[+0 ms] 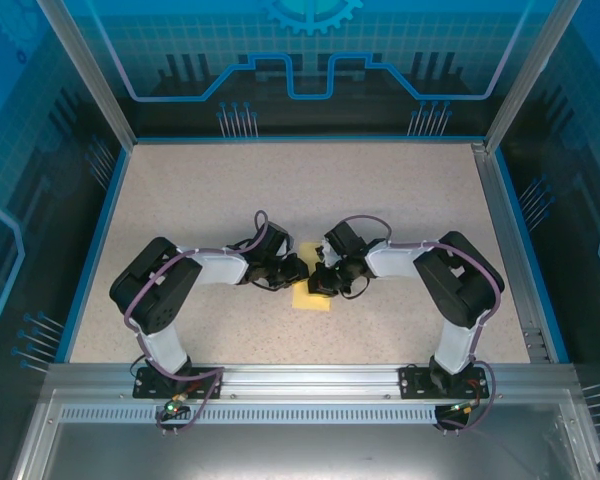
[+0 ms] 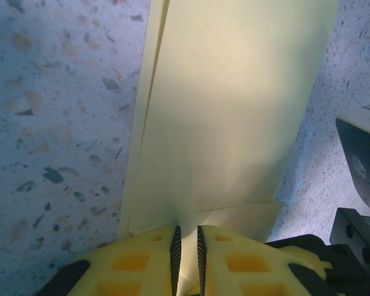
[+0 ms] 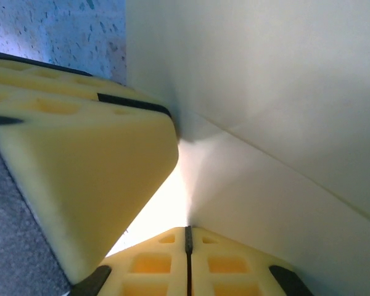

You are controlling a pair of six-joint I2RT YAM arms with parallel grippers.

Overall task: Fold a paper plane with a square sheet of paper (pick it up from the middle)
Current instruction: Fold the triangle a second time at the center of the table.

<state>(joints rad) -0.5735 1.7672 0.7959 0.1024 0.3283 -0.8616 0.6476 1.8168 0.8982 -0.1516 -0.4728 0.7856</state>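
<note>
The square sheet of paper (image 1: 312, 297), pale yellow and folded into overlapping layers, lies at the table's middle between both arms. My left gripper (image 1: 298, 270) is partly open at its near edge. In the left wrist view the paper (image 2: 234, 111) runs up from the gripper (image 2: 186, 237), a thin strip visible between the dark pads. My right gripper (image 1: 318, 280) meets it from the right. In the right wrist view its jaws (image 3: 187, 229) are pressed together where a raised crease of the paper (image 3: 283, 92) ends. The left gripper's yellow finger (image 3: 80, 166) crowds in beside it. The paper plane is still being folded.
The speckled beige table (image 1: 300, 190) is bordered by a blue rim and glass walls. An aluminium rail (image 1: 300, 380) carries both arm bases at the near edge. A dark part of the right arm (image 2: 361, 154) sits close to the paper's right side.
</note>
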